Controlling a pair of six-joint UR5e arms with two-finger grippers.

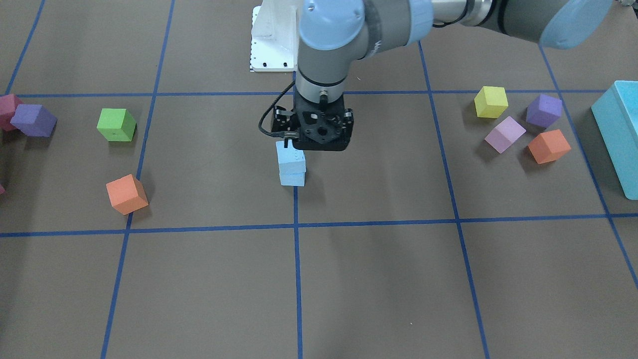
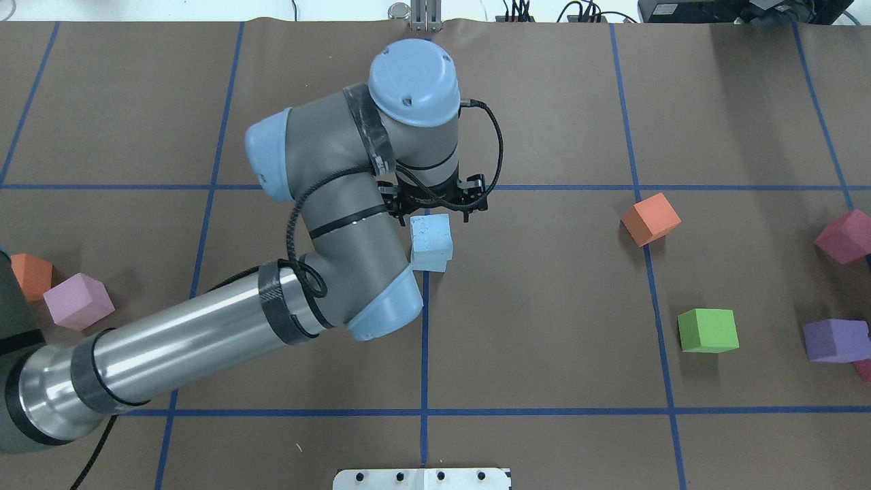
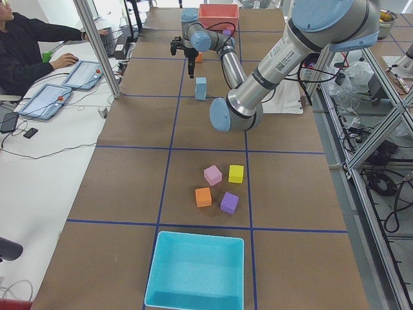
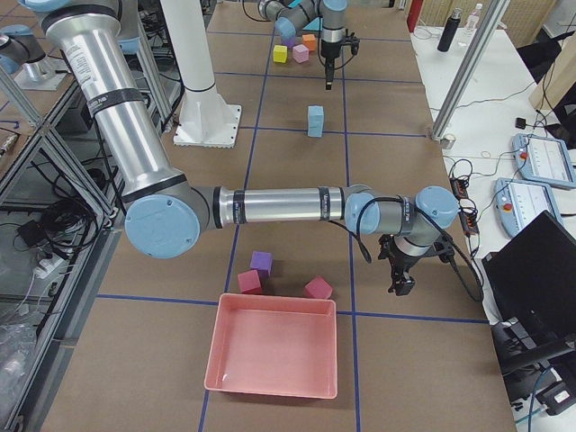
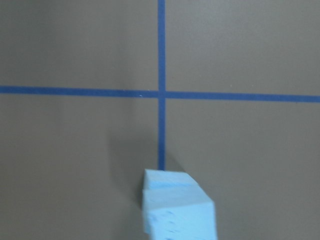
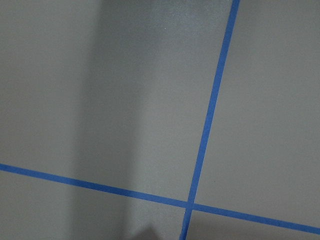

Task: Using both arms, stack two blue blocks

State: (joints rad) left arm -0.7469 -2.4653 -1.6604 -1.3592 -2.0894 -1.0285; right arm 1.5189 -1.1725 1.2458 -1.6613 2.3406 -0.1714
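Two pale blue blocks stand stacked, one on the other (image 1: pixel 292 164), at the table's middle on a tape line. The stack also shows in the overhead view (image 2: pixel 431 241) and at the bottom of the left wrist view (image 5: pixel 177 207). My left gripper (image 1: pixel 320 145) hangs just above and behind the stack (image 2: pixel 435 204), apart from it. It is open. My right gripper (image 4: pixel 400 286) shows only in the right side view, well above the table near the operator edge; I cannot tell its state.
A green cube (image 1: pixel 116 124), an orange cube (image 1: pixel 127 194) and a purple cube (image 1: pixel 34 120) lie on one side. Yellow (image 1: pixel 491 101), lilac (image 1: pixel 505 134), purple (image 1: pixel 544 110) and orange (image 1: pixel 549 146) cubes lie beside the turquoise box (image 1: pixel 618 134). A pink tray (image 4: pixel 270 355) stands at the right end.
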